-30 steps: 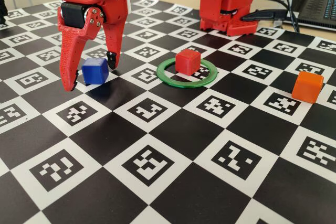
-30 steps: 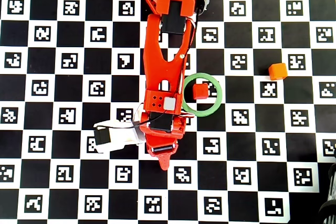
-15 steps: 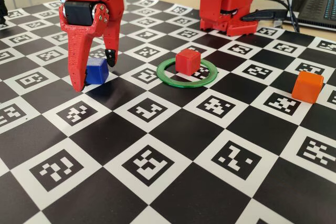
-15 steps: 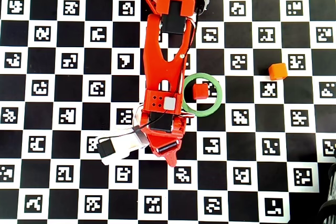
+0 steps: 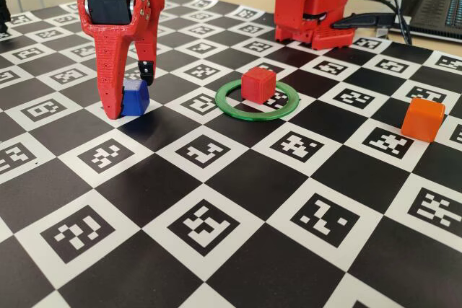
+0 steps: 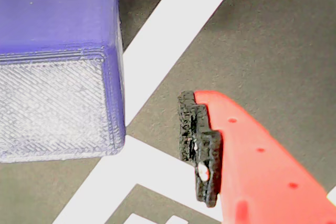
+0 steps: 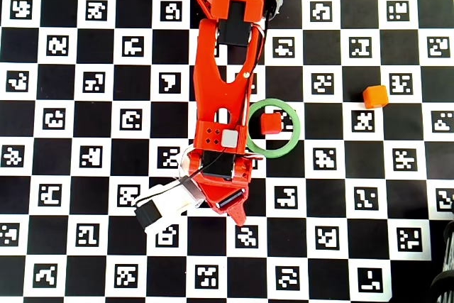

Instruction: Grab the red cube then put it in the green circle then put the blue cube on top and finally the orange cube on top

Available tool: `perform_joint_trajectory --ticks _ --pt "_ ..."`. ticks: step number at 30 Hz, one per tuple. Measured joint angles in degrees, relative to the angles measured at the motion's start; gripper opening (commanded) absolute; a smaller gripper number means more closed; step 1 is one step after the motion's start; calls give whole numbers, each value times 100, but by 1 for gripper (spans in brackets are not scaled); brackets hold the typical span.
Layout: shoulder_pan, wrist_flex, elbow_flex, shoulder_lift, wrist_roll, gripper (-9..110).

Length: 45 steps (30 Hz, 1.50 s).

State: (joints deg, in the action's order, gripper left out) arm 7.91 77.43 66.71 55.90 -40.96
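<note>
Two fingers of the spread hand (image 5: 128, 91) straddle the blue cube (image 5: 135, 97) (ungripped, gap visible).

- In the fixed view the gripper (image 5: 130, 91) has turned about its own axis over the past second, so its motor face now points more toward the camera than before.
- Its two fingers have drawn closer together; the blue cube (image 5: 134, 97) now sits between them, half hidden behind the long near finger, where a second ago it showed whole in a wider gap.
- In the wrist view a gap remains between the cube (image 6: 58, 72) and the black-padded fingertip (image 6: 197, 140).
- In the overhead view the white wrist camera (image 7: 163, 207) has swung lower and further right.
</note>
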Motion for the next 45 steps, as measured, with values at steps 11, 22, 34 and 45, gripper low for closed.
perform_joint_trajectory --ticks 11,22,34,45 --pt "-44 -35 -105 0 0 48" --pt "-44 -229 -105 -123 0 48" --pt "-44 -325 -105 -123 0 26" --pt "-44 -325 -105 -123 0 11"
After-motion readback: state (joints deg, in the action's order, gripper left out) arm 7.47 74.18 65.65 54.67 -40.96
